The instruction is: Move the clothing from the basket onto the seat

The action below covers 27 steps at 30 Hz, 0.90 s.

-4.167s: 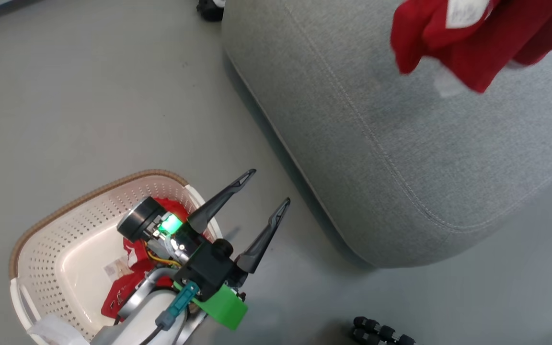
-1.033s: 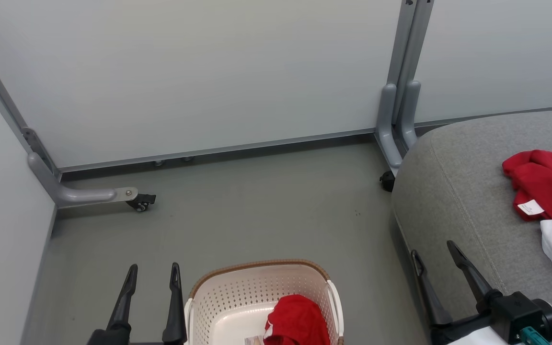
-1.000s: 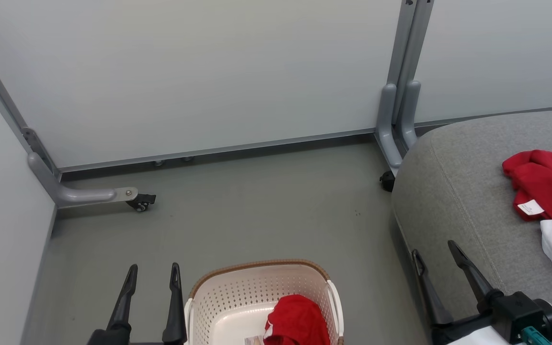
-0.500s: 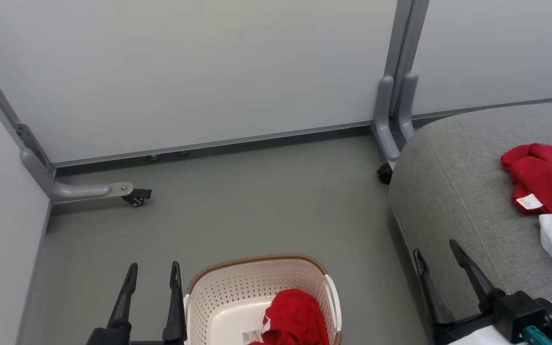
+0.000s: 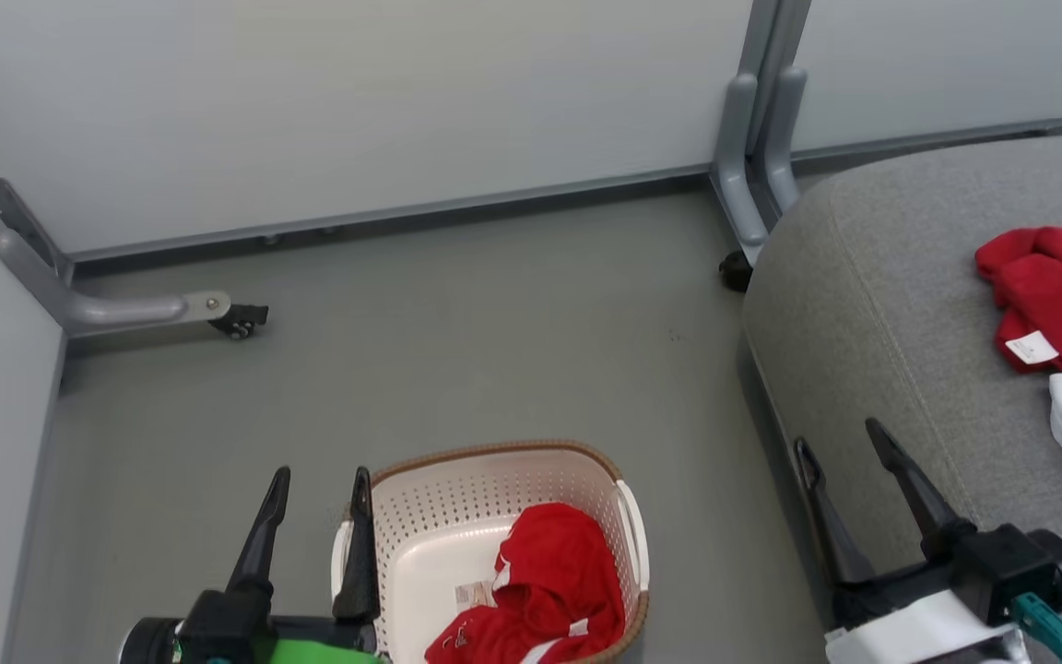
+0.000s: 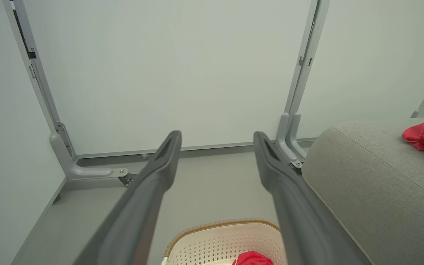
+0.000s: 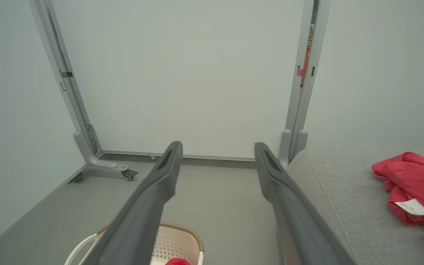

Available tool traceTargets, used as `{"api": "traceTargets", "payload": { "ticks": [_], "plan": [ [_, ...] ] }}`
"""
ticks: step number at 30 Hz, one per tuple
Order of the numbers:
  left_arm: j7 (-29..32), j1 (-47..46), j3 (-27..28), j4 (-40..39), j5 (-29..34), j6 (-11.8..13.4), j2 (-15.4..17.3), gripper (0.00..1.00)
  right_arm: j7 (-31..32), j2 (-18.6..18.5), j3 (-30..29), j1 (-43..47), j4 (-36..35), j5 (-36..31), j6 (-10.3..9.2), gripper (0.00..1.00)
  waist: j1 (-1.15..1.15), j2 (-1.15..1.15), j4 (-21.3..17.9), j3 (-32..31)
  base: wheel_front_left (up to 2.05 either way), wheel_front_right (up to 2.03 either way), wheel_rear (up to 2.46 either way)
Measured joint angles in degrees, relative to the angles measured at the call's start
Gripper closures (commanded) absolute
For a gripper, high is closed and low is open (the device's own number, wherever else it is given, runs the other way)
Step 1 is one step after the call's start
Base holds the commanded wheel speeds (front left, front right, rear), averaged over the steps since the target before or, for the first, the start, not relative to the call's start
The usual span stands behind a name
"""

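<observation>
Both open wide, holding nothing: left gripper (image 5: pixel 322 472) just beside the basket's (image 5: pixel 485 449) left rim, right gripper (image 5: pixel 837 435) at the seat's (image 5: pixel 863 304) edge. Red clothing (image 5: pixel 549 572) fills the basket's right side, and another garment (image 5: pixel 1047 286) lies on the seat.

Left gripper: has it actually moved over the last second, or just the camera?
Yes. Against the basket, the left gripper has shifted right: its inner finger now overlaps the basket's left edge, where earlier it stood clear.
</observation>
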Motion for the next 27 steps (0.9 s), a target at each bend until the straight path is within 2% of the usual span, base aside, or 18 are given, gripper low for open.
{"api": "traceTargets", "payload": {
  "ticks": [8,15,20,27],
  "plan": [
    [-0.01,-8.29,-0.67,2.52,1.09,-2.22,-0.03,0.0,0.0,-0.1,-0.8,-7.58,-1.74,-0.57,0.0,0.0,0.0,0.0,-0.42,8.53,0.0,0.0,0.0],
    [0.0,-16.64,-1.89,9.09,0.34,-6.51,-0.09,0.0,0.0,-0.18,-2.64,-13.95,-3.35,-0.93,0.0,0.0,0.0,0.0,-0.9,17.62,0.0,0.0,0.0],
    [0.0,-25.05,-6.25,16.59,4.31,-8.2,0.67,0.0,0.0,-0.11,-4.67,-17.98,-4.38,-1.05,0.0,0.0,0.0,0.0,-1.24,24.32,0.0,0.0,0.0],
    [0.0,-36.86,-14.89,26.97,5.22,-8.53,1.26,0.0,0.0,0.24,-5.14,-22.32,-5.95,-1.32,0.0,0.0,0.01,0.0,-1.91,33.19,0.0,0.0,0.0]
  ]
}}
